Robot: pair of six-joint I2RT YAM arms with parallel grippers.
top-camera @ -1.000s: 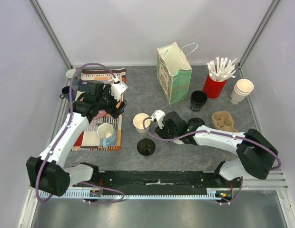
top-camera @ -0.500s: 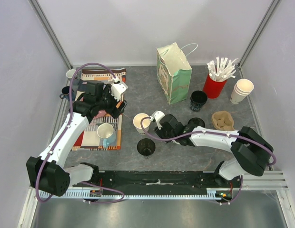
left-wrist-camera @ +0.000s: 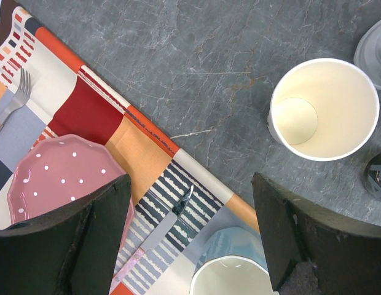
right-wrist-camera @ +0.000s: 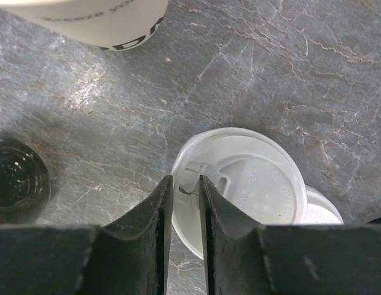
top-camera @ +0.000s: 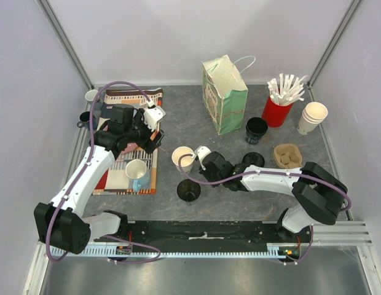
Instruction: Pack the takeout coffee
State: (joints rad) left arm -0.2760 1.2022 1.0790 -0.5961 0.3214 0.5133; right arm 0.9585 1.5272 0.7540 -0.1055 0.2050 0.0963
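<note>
A pale paper cup stands open and lidless on the grey table; it also shows in the left wrist view and at the top of the right wrist view. My right gripper is just right of it. In its wrist view the gripper is shut on the rim of a white plastic sip lid. The lid's edge shows in the left wrist view. No lidded cup is in view. My left gripper hangs open and empty over the placemat.
A lidless black cup stands in front of the paper cup, another by the paper bag. A black lid, cup carrier, red straw cup and cup stack are right. Blue mug, pink plate and knife lie on the placemat.
My right gripper has come down a little and closed further, beside the open paper cup. The left arm has not moved.
</note>
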